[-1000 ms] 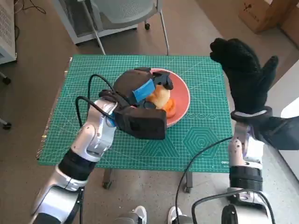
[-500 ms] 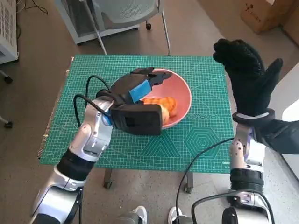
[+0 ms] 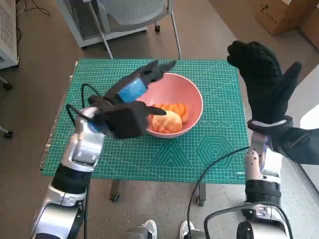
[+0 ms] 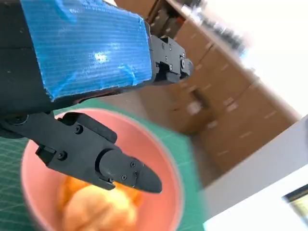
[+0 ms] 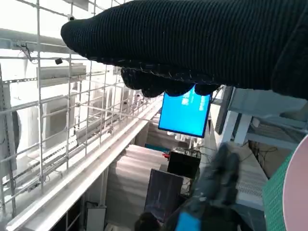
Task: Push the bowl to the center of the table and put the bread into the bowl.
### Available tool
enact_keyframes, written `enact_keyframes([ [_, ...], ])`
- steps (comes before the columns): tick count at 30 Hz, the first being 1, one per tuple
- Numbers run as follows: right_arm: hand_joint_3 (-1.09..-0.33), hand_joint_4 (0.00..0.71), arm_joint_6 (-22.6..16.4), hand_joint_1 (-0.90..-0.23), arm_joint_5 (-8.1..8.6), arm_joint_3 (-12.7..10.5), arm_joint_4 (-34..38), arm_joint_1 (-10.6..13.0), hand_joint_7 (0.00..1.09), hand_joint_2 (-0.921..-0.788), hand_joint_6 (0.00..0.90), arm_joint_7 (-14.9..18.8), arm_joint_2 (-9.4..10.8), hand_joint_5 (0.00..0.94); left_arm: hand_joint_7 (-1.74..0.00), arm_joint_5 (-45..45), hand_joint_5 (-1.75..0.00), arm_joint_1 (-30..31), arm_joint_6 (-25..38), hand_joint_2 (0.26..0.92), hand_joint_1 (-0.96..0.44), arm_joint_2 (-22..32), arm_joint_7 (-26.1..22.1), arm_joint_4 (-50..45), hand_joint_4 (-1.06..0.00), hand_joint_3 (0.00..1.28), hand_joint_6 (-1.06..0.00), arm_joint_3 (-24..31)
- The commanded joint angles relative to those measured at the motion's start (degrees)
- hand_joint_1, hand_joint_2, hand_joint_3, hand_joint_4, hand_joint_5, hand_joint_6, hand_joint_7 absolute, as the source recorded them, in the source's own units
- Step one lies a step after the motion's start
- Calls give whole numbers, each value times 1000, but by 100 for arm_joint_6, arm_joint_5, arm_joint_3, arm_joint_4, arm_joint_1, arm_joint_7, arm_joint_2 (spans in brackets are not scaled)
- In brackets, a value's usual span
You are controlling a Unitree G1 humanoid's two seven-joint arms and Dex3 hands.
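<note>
The pink bowl (image 3: 191, 94) sits near the middle of the green cutting mat (image 3: 214, 149). Orange-and-pale bread (image 3: 168, 118) lies inside it, also seen blurred in the left wrist view as bread (image 4: 96, 211) in the bowl (image 4: 159, 159). My left hand (image 3: 130, 94) hovers raised over the bowl's left side, fingers spread and holding nothing; its fingers (image 4: 120, 168) show above the bowl. My right hand (image 3: 264, 79) is lifted high beside the table's right edge, open and empty, the glove (image 5: 192, 43) covering the top of the right wrist view.
A grey chair (image 3: 134, 15) stands behind the table's far edge. Cardboard boxes (image 3: 284, 15) sit on the floor at the far right. A white unit (image 3: 7, 30) stands at the far left. Feet (image 3: 144, 230) show below the table's near edge.
My left hand let go of the bread, which now lies in the bowl, then rose and drew back to the left with fingers spread. The right hand has hardly moved.
</note>
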Motion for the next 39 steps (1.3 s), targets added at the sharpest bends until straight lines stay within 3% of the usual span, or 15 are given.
enact_keyframes([
  [1, -563, 257, 38, -642, 3, 14, 95, -34, 1, -921, 414, 37, -2, 0, -3, -871, 1, 224, -139, 920, -656, -9, -147, -366, 1, 189, -152, 598],
  [7, -563, 256, 82, -642, -13, 22, 93, -117, 1, -921, 414, 7, -26, 0, -12, -1926, -11, 481, 71, 921, -677, -247, -87, -1041, -26, 340, -168, 1160],
  [15, -567, 272, 168, -623, -102, 66, 18, -244, 15, -921, 444, -120, -12, 8, -19, -2827, -5, 865, 511, 921, -702, -654, 425, -2030, -19, 467, -167, 1563],
  [25, -568, 286, 309, -621, -256, 182, -175, -326, 20, -921, 459, -367, 19, 10, -51, -3059, -18, 1202, 290, 921, -733, -975, 928, -2208, -52, 344, -184, 1736],
  [39, -569, 273, 232, -632, -435, 255, -89, -387, 14, -921, 454, -542, 20, 1, -62, -3094, -13, 1368, 144, 921, -703, -914, 777, -2222, -53, 340, -151, 1611],
])
